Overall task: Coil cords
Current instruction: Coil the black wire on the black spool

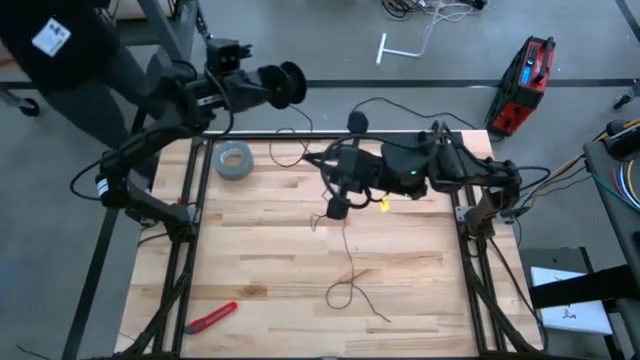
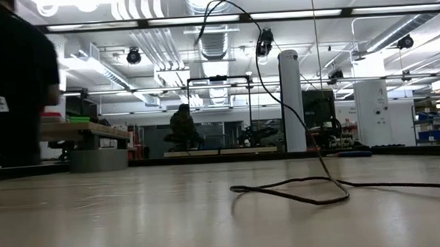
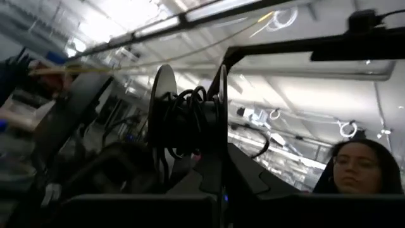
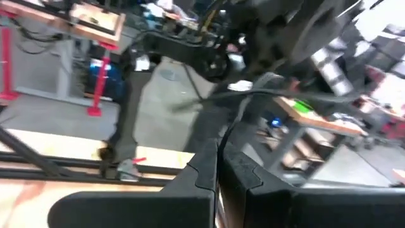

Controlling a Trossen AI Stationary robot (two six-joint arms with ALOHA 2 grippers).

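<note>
The thin black cord (image 1: 345,290) lies in loose loops on the table's near middle (image 2: 297,191) and rises to my right gripper (image 1: 338,206), which is shut on it above the table's far middle. From there the cord runs on to the small black reel (image 1: 288,85). The reel has several turns wound on it (image 3: 190,120). My left gripper (image 1: 268,88) is shut on the reel and holds it in the air past the table's far edge. My left gripper holds the reel with a finger at either side of just one flange (image 3: 209,174); the fingers' own dark bulk hides the exact place of contact. The reel is lifted clear, its two flanges upright and seen edge-on. My right gripper pinches a single strand of the cord (image 4: 223,142) between its shut fingertips (image 4: 204,171), reaching in from the table's right side. One stretch leads away toward the reel. The other hangs slack down to the loops on the table.
A grey tape roll (image 1: 234,160) lies at the far left of the table and a red-handled cutter (image 1: 212,317) at the near left. A person in black (image 1: 60,40) stands beyond the far left corner. Another person (image 3: 357,164) shows in the left wrist view.
</note>
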